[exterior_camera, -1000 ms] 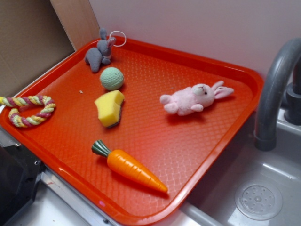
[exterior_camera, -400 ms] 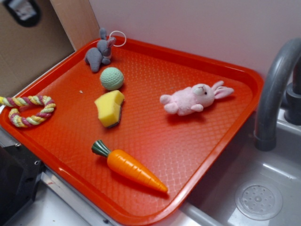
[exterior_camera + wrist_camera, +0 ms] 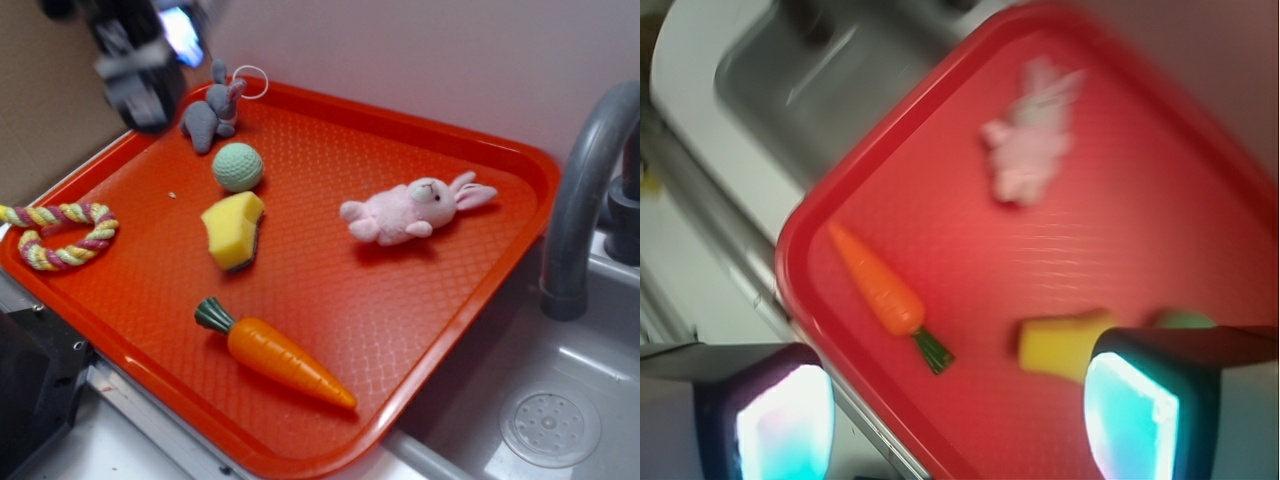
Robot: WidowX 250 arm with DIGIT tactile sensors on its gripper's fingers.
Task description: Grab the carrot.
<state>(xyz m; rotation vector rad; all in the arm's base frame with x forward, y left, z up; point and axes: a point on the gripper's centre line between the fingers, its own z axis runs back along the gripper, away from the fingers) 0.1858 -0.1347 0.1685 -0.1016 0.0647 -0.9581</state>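
The carrot (image 3: 275, 358) lay flat on the red tray (image 3: 480, 290) close to the tray's near edge, roughly midway along it, with its green stem cap toward the near-left corner and its tapered tip toward the near-right corner. It touched no other object, which left open tray surface on both long sides for finger entry.

Further in, a yellow sponge (image 3: 233, 229) stood on its side just behind the stem cap end, apart from the carrot. A pale green ball (image 3: 238, 166) sat behind the sponge, and a pink plush rabbit (image 3: 412, 211) lay nearer the right edge, well apart from the carrot. A braided rope ring (image 3: 58, 233) rested across the left rim, partly off the tray. A grey plush rabbit (image 3: 212, 108) sat at the far-left corner.

The gripper (image 3: 140, 55) hung above that far-left corner, motion-blurred in the exterior view and well apart from the carrot. In the wrist view its two fingers (image 3: 785, 425) framed the lower corners with a wide gap between them and nothing held; the carrot (image 3: 878, 286) appeared between them, far below.

Judgement: the approach step was in hand. The grasp probably called for travel toward the near edge, descent, and closure across the thick body near the stem cap, as the glossy taper could slip out of the fingers.
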